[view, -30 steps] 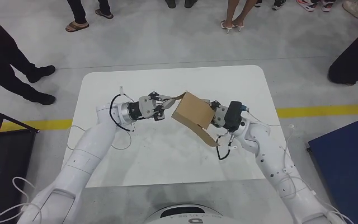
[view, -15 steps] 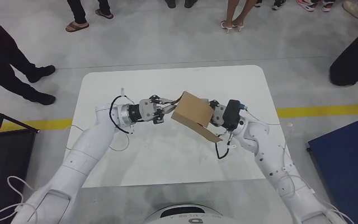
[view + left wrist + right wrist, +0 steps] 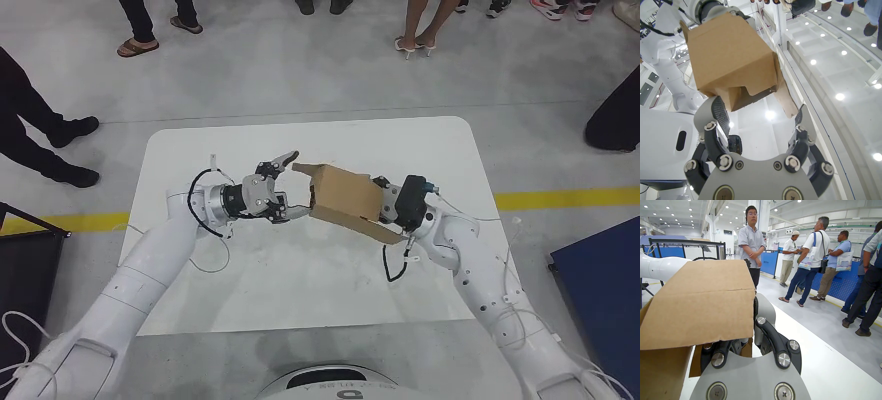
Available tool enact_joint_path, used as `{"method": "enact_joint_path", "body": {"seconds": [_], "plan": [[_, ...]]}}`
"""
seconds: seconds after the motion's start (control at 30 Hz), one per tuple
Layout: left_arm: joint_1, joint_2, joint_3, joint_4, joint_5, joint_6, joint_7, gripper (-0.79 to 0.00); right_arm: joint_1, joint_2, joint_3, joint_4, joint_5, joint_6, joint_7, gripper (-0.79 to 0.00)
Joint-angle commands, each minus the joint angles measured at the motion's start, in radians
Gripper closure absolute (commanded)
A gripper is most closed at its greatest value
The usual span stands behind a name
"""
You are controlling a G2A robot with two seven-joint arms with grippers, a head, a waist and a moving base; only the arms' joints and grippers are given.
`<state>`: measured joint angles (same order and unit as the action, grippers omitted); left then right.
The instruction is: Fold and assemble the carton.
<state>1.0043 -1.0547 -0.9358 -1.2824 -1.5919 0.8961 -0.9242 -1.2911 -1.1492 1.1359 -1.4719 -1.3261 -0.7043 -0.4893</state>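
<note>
1. The left gripper (image 3: 759,107) has its fingers (image 3: 720,111) spread wide and clamps nothing. One ribbed pad sits right at the lower corner of the carton (image 3: 730,56), beside a folded-in flap (image 3: 738,98). The other fingertip lies just beside the tip of a long flap (image 3: 786,100) that sticks out of the open end.
2. The right gripper (image 3: 388,205) is closed on the opposite end of the carton. One finger (image 3: 762,313) lies along the outside of a cardboard wall, and the other is hidden behind the cardboard.
3. The carton is a plain brown cardboard box. The right gripper alone holds it clear of the table, over the middle of the tabletop and between the two grippers.
4. Its long axis runs across the table from the right gripper toward the left gripper. In the top view the left-hand end lies a little farther from the robot.
5. The open end, with its unfolded flaps, points straight at the left gripper. Near the right gripper, a loose flap (image 3: 385,235) hangs out on the side toward the robot.
6. The white table (image 3: 300,290) with rounded corners lies beneath both arms.
</note>
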Motion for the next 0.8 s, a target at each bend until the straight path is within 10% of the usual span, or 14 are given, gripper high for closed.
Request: {"method": "enact_joint_path", "body": {"seconds": [0.0, 0.77], "plan": [[-0.002, 0.008, 0.004, -0.007, -0.034, 0.005, 0.006, -0.634, 0.003, 0.0, 0.0, 0.001, 0.005, 0.001, 0.006, 0.0], [-0.057, 0.04, 0.066, 0.041, -0.001, -0.079, -0.079, -0.699, 0.0, 0.002, 0.0, -0.022, -0.016, -0.014, 0.007, 0.0]]}}
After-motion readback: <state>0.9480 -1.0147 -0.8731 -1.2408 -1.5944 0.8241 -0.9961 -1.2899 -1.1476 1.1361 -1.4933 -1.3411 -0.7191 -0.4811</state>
